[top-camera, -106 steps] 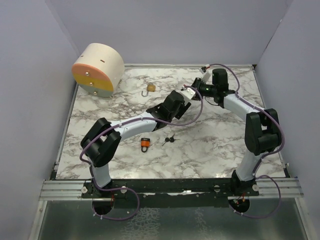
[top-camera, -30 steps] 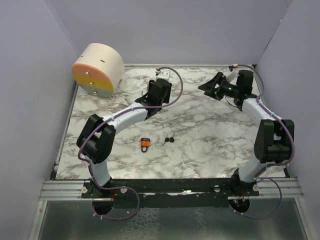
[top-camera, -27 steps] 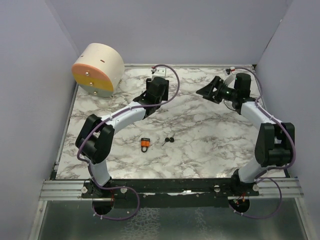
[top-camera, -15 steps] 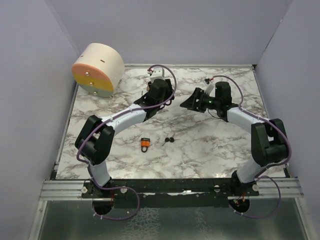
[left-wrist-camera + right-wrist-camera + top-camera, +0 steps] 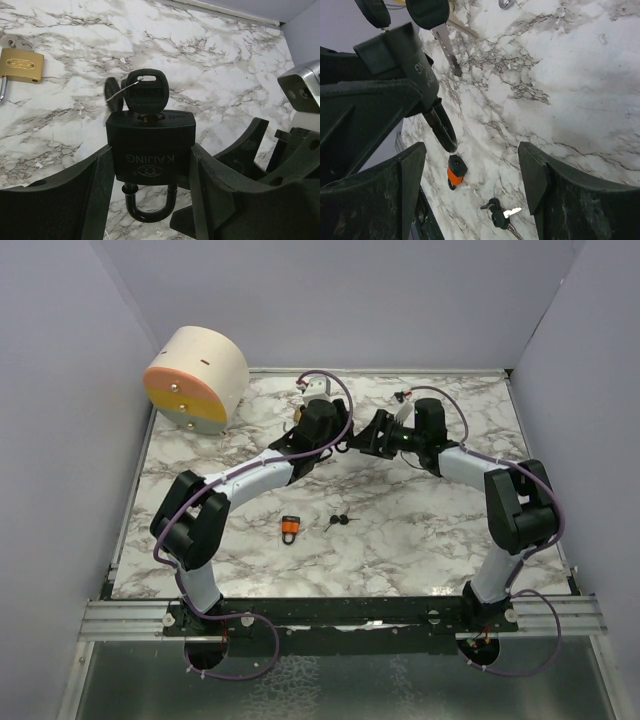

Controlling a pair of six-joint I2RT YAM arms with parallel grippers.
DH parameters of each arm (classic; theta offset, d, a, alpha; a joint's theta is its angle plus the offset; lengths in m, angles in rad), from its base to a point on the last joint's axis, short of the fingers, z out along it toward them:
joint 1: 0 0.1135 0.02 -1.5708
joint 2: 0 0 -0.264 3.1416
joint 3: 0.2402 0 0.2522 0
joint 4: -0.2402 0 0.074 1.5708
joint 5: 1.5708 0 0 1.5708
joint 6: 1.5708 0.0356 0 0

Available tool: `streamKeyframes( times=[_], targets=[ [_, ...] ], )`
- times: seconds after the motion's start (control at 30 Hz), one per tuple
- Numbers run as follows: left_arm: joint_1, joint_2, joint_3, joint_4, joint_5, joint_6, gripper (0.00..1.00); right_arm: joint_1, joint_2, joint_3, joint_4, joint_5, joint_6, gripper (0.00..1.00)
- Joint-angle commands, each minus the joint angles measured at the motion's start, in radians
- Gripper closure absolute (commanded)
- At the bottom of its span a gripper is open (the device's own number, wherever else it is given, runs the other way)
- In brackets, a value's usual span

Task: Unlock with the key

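Judging the black metal padlock (image 5: 150,145) rigid, weighty: left gripper (image 5: 150,161) jaws clamp it; right gripper (image 5: 471,150) jaws apart; I've let go of the black-headed key (image 5: 146,92).

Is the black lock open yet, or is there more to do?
Yes, it's open. Done: the left end effector grips the black padlock, and the key is pushed into its keyhole. In hand: the right end effector hangs open close by the lock, not touching the key. Left: set the lock down and draw the arms back; the shackle looks open with one leg out of the body.
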Motion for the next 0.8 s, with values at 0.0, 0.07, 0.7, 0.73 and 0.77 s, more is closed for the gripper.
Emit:
streamKeyframes(
  times=[0.0, 0.07, 0.7, 0.73, 0.77],
  targets=[
    [-0.007, -0.064, 0.018, 0.107, 0.032, -0.016, 1.0, 0.017, 0.047, 0.052, 0.067, -0.027, 0.033, 0.25],
    [-0.008, -0.087, 0.017, 0.108, 0.036, -0.018, 1.0, 0.016, 0.063, 0.056, 0.081, -0.027, 0.053, 0.25],
    [0.016, -0.22, -0.064, 0.155, 0.077, -0.037, 1.0, 0.012, 0.16, 0.102, 0.218, -0.124, 0.162, 0.25],
    [0.023, -0.221, -0.06, 0.135, 0.056, -0.026, 1.0, 0.009, 0.145, 0.092, 0.214, -0.119, 0.154, 0.25],
    [0.031, -0.221, -0.053, 0.106, 0.033, -0.01, 1.0, 0.002, 0.129, 0.08, 0.217, -0.117, 0.149, 0.25]
  ],
)
